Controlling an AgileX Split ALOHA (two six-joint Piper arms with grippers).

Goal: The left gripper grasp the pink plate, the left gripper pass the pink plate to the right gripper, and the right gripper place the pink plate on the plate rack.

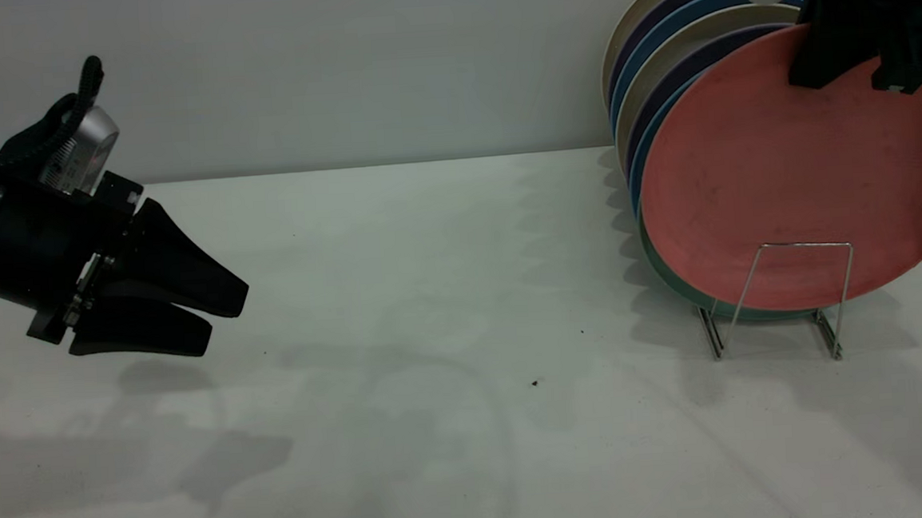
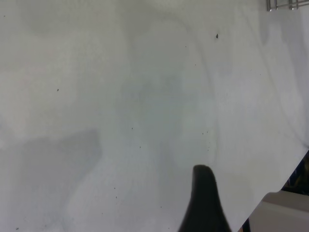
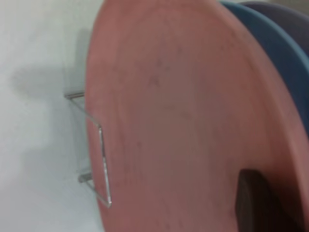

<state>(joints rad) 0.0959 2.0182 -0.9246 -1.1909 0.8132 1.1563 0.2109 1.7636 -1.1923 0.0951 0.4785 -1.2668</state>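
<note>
Two claws on my feed right now. My right claw (image 1: 858, 78) is up at the top right, pinching the upper rim of the pink plate (image 1: 784, 183). The plate is held nearly upright, still raised above its seat in the front slot of the plate rack (image 1: 799, 294), behind the rack's front wire loop and in front of a mint-green plate (image 1: 658, 267), with more plates (image 1: 656, 47) stacked behind. My left claw (image 1: 192, 311) hangs just above the desk (image 1: 431, 293) at the far left, well apart from the rack, fingers wide open and holding nothing.
</note>
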